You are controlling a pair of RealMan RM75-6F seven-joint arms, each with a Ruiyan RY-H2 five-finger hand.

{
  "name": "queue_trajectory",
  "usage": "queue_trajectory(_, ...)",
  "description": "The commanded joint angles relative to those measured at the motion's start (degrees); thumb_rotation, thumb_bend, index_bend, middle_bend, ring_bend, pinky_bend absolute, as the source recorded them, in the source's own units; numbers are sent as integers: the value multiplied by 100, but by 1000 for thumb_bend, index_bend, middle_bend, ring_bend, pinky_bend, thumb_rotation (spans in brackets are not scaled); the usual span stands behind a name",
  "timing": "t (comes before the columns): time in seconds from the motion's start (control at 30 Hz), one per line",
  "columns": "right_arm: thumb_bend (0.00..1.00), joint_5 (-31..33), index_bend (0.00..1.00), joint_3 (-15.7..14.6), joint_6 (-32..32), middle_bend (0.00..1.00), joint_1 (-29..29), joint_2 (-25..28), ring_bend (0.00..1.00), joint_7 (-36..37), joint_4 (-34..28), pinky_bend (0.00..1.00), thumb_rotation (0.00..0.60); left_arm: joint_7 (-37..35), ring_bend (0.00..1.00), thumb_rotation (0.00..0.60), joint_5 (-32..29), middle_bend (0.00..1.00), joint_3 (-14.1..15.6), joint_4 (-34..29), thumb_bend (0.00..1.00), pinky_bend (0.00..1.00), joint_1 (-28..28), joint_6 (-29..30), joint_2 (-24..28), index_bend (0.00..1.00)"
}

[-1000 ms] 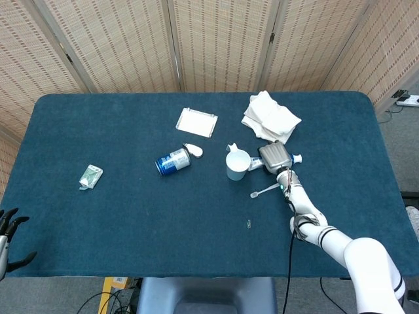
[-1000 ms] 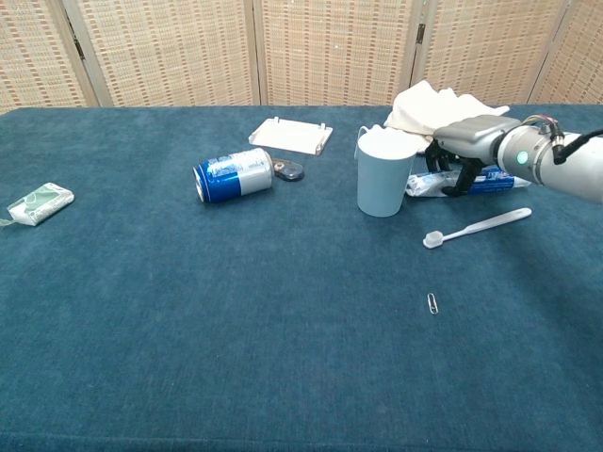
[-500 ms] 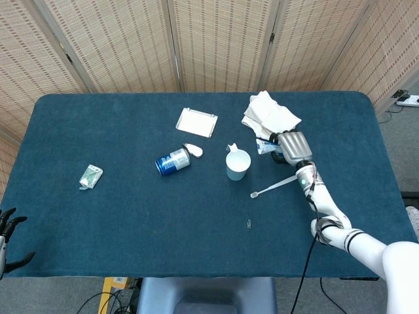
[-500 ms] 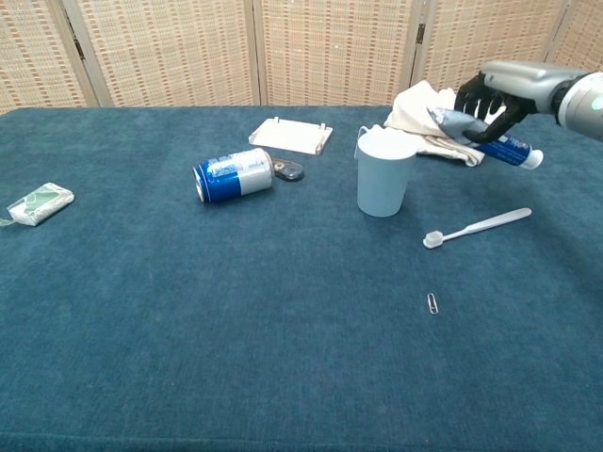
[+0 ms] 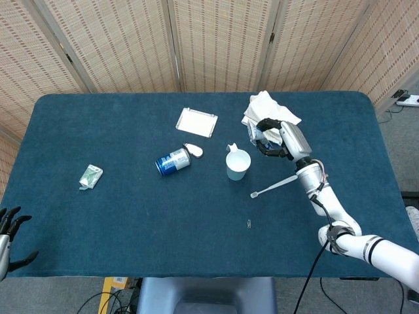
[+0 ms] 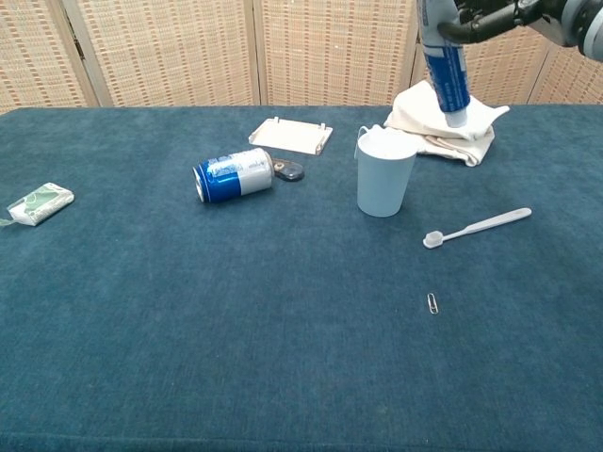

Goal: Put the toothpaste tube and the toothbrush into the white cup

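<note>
Holding the toothpaste tube (image 6: 445,68) cap-down, your right hand (image 5: 280,139) has its fingers wrapped round the tube's upper body, high above the table and just right of the white cup (image 6: 384,173). Expect the tube to be light and soft-walled: it will likely dent and could slide under a hard squeeze, so keep your hold on the firmer upper part and let the stiff cap end lead into the cup. The cup looks light too and may tip if the tube knocks its rim. The toothbrush (image 6: 478,227) lies flat on the blue cloth to the cup's right, thin, stiff and low; you will probably need to pinch its handle near the middle.

Compared with half a second ago, the tube has gone from nearly level beside the white towel (image 6: 443,124) to nearly upright and higher. Cup and toothbrush have not moved. Your left hand (image 5: 9,230) hangs empty with fingers spread at the table's near left edge.
</note>
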Motion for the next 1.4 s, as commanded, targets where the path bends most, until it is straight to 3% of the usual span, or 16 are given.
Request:
queue_trajectory(0.03, 355, -117, 705, 194, 74, 624, 91, -132, 391, 560, -207, 331, 600, -43, 36, 600, -19, 119, 9, 20, 205, 144, 25, 9, 11, 266)
queue_trajectory(0.3, 347, 64, 704, 312, 63, 626, 408, -704, 395, 639, 152, 331, 600, -163, 36, 600, -65, 116, 53, 96, 204, 144, 89, -3, 16, 265)
queue_trajectory(0.7, 326, 267, 704, 205, -350, 627, 657, -1505, 398, 1118, 1263, 331, 600, -276, 36, 600, -141, 113, 89, 173, 204, 144, 163, -38, 31, 264)
queue_trajectory(1.4, 288, -142, 704, -173, -312, 608, 444, -1904, 398, 1966, 2069, 331, 600, -222, 36, 600, -130, 108, 91, 157, 204, 144, 83, -201, -21, 264)
